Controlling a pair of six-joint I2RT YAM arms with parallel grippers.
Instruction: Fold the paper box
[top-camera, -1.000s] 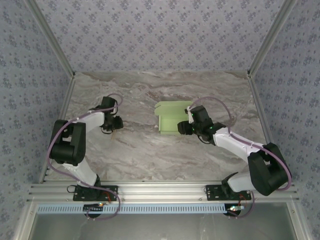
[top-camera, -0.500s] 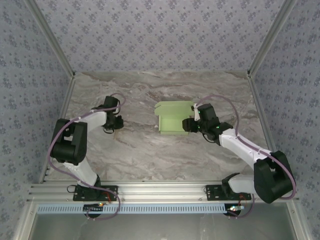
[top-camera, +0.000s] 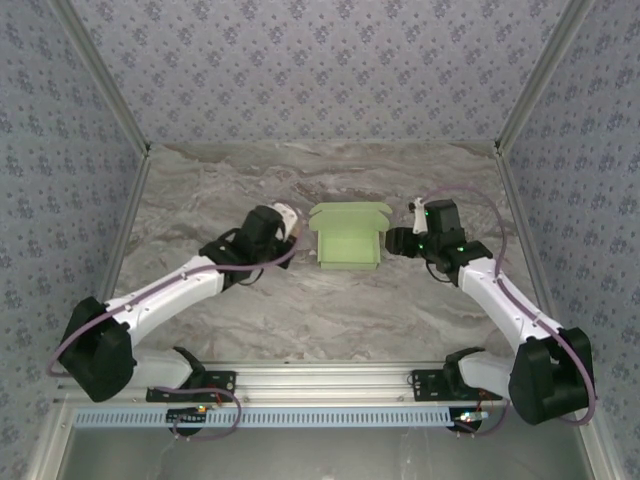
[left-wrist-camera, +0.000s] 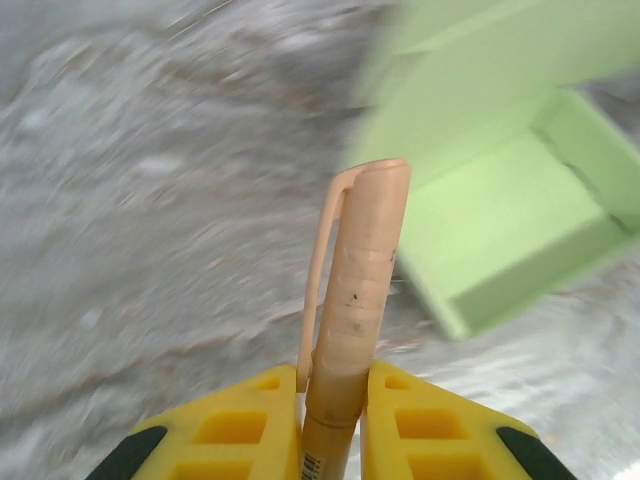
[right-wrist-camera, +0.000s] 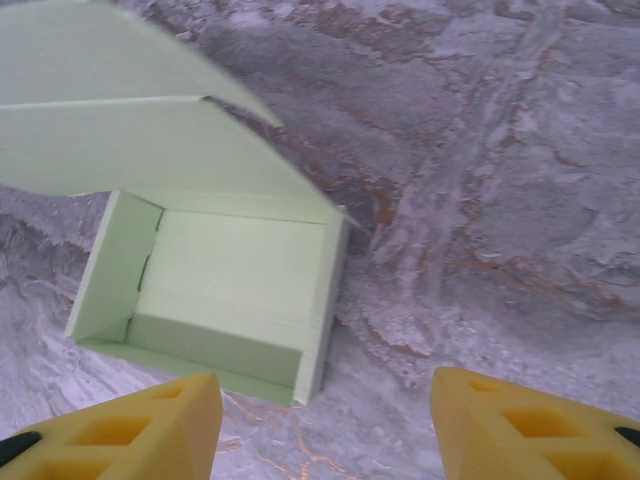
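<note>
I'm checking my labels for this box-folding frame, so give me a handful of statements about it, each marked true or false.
1. The left hand is shut on a tan stick. True.
2. The right hand grips the paper box. False: its fingers stand apart, clear of the box, on the box's right side.
3. The paper box is closed up. False: it is open, and its inside shows from above.
4. Seen from the top camera, the paper box lies between the two hands. True.
5. The paper box is lifted off the table. False: it rests on the marble top.
</note>
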